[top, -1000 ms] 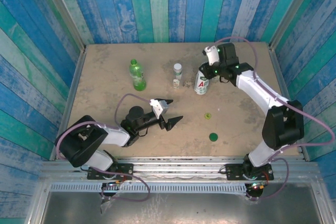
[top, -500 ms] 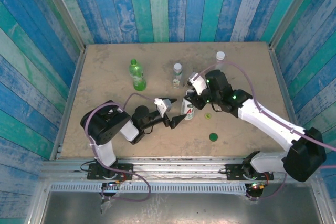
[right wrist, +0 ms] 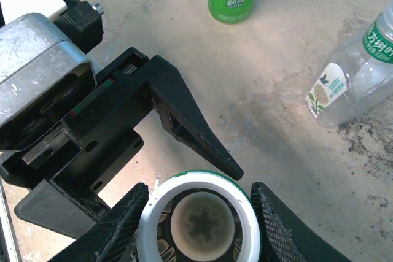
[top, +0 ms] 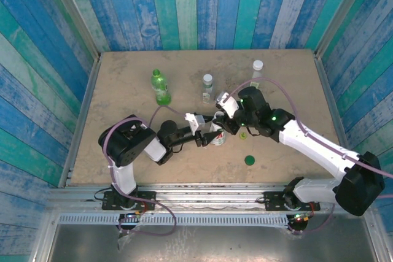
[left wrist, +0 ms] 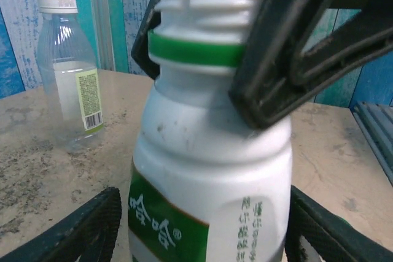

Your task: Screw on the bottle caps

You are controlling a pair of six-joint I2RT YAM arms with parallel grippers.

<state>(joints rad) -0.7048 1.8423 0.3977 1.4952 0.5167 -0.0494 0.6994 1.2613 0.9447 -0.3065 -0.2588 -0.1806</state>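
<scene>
The white plastic bottle with the red-and-green label point(top: 217, 135) stands upright between the two arms, its threaded mouth point(right wrist: 199, 216) bare and uncapped. The right gripper point(top: 225, 128) comes at it from above and is clamped on the neck, one black finger on each side just under the rim, probably so the bottle can be carried and presented. The left gripper point(left wrist: 206, 231) reaches in low along the sandy table point(top: 123, 151), its jaws roughly half spread and astride the bottle's body below the other grip. One finger seems to touch the wall and the other shows a sliver of gap, so I cannot tell whether it grips. This looks like a handover: a low hold to steady the body would free the upper gripper for a cap. The round dark green plastic cap point(top: 249, 160) lies flat on the near side of the right gripper, well apart from it. The small yellow-green cap point(top: 244, 134) sits just beside that arm's wrist, on the side away from the left gripper.
</scene>
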